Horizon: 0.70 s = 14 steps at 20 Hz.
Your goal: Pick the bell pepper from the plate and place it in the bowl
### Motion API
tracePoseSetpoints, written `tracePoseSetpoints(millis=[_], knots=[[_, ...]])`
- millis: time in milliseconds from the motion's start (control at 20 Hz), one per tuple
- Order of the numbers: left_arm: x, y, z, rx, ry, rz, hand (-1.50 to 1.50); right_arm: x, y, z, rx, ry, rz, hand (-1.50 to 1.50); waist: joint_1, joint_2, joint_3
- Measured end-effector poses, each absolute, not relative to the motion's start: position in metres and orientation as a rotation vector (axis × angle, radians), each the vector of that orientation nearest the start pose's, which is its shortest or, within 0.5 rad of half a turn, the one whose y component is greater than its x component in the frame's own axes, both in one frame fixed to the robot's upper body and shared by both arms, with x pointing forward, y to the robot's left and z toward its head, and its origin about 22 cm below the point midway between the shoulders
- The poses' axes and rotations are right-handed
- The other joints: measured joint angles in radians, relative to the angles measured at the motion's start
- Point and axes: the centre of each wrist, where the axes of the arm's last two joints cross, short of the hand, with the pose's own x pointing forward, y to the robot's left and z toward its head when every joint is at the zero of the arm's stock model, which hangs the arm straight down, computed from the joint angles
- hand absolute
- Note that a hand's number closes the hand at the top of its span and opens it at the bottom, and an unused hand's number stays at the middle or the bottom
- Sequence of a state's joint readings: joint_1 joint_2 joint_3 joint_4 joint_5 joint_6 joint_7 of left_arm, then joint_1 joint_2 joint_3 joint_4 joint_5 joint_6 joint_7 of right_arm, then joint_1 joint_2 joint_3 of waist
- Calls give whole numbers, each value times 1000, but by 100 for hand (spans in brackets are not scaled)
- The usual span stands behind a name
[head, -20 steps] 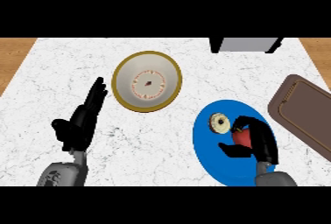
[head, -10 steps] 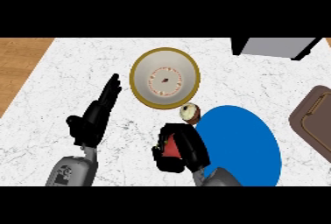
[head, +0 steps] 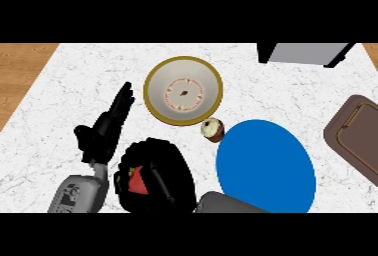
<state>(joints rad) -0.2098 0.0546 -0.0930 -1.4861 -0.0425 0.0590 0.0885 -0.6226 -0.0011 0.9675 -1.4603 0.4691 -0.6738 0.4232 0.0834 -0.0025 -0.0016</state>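
Here the right hand (head: 161, 172) curls round the bell pepper (head: 137, 181), tucked red inside its fingers.

Bowl (head: 183, 91) sits rear-centre on counter (head: 295, 100). Plate (head: 267, 166) right-front of it; small round item (head: 212, 129) between them, at plate rim. Tray (head: 359, 138) at right edge. Right hand (head: 159, 180) holding pepper (head: 138, 181) left of plate; left hand (head: 105, 128) left of bowl.

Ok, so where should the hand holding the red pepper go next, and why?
Probably up the view and a little right, until it is over the bowl. The right hand is curled round the bell pepper, clear of the blue plate, but it sits lower in the view than the bowl and slightly left of it, so letting go now would likely miss it.
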Motion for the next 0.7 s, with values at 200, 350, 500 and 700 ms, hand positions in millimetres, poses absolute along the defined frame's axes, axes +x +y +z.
tracePoseSetpoints(millis=[200,350,500,700], knots=[[287,199,27,11,-1583,-165,0,219,38,111,-226,-2006,718,150,-14,-7,-2],[285,203,26,16,-1584,-163,0,227,51,138,-298,-2006,728,150,-16,-9,-2],[286,201,25,19,-1590,-160,0,235,64,167,-369,-1999,733,150,-18,-6,-2],[289,195,27,18,-1596,-166,0,246,81,204,-448,-1997,698,150,-15,-2,-2]])
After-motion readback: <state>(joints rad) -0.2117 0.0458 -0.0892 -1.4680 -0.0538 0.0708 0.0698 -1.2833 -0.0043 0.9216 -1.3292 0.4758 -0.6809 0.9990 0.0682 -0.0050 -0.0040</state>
